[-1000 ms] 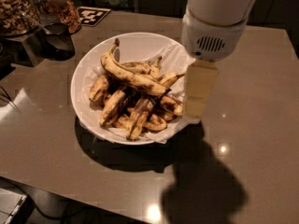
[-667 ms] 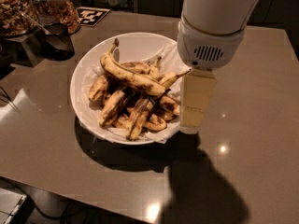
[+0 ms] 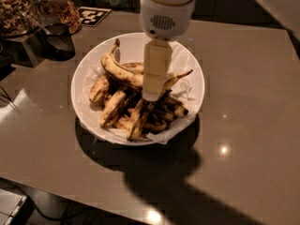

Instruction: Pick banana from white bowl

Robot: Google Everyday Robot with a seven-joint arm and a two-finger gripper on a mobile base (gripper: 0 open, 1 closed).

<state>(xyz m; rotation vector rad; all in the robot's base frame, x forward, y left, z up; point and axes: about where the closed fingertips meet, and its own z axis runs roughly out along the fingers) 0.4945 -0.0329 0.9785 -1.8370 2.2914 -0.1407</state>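
The white bowl [image 3: 84, 74] with crumpled paper lining sits on the brown table, filled with several speckled bananas. The banana [image 3: 118, 68] is the longest one, lying across the top of the pile, its dark stem tip pointing up toward the far left rim. My gripper [image 3: 152, 95] hangs from the white arm [image 3: 166, 8] straight over the middle of the bowl, its cream finger reaching down across the long banana's right part, with the tip at the pile.
Jars of nuts and snacks [image 3: 18, 6] and a dark cup [image 3: 58, 41] stand at the far left. A black-and-white marker tag [image 3: 93, 15] lies behind the bowl. The table's front edge [image 3: 70, 182] runs along the lower left.
The arm has swung left from beside the bowl's right rim to over the bowl's centre, and the gripper now sits above the bananas.
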